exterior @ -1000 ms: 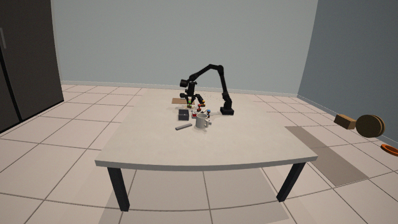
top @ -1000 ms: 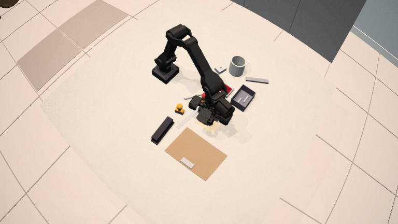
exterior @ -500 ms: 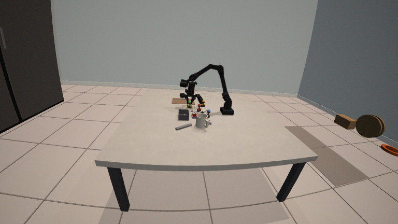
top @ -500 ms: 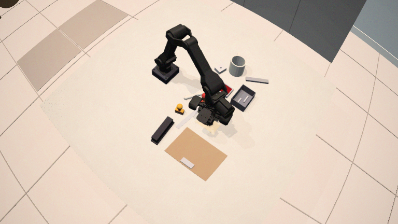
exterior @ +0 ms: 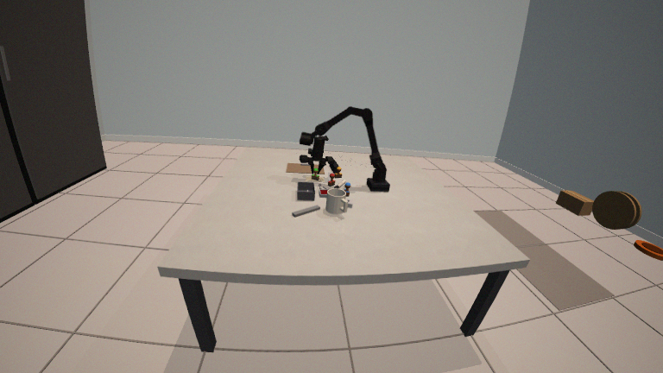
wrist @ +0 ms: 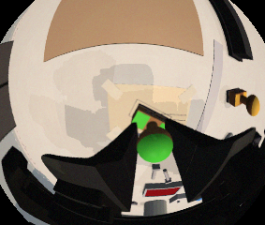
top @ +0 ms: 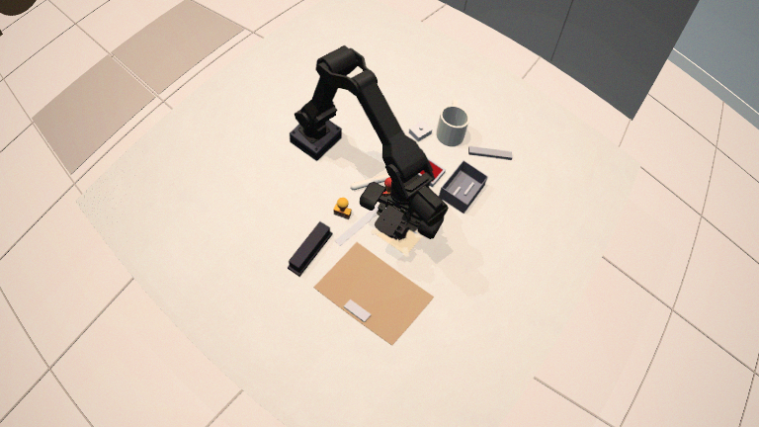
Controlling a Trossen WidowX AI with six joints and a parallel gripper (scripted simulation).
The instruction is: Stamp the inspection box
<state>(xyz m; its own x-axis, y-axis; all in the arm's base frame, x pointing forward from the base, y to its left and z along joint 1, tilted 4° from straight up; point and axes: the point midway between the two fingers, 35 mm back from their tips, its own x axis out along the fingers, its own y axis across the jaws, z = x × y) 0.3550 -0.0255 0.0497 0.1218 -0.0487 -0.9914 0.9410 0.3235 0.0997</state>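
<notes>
Two-sided grip on the green stamp [exterior: 315, 173] [wrist: 154, 147], with fingers [exterior: 315, 170] partly closed around it. Held over the card [top: 408, 243] [wrist: 171, 97], at the printed box; contact impossible to tell. On the worktop [top: 251, 288] [exterior: 342, 246] [wrist: 34, 94], near the card: yellow stamp [top: 342, 208] [exterior: 337, 172] [wrist: 238, 97] and red pad [top: 433, 172] [exterior: 323, 192] [wrist: 162, 192].

A: How is the light falling?
B: Brightly in the top view; soft shadows are spreading beyond the arm [top: 378, 106] [exterior: 372, 139], on the side away from its base. The exterior view is looking dimmer and greyer.
A: Image quality?
B: Wide-angle distortion is bending floor lines far from the arm. The wrist view is curving strongly, its corners going black. Small items near the arm are appearing soft in the exterior view.
</notes>
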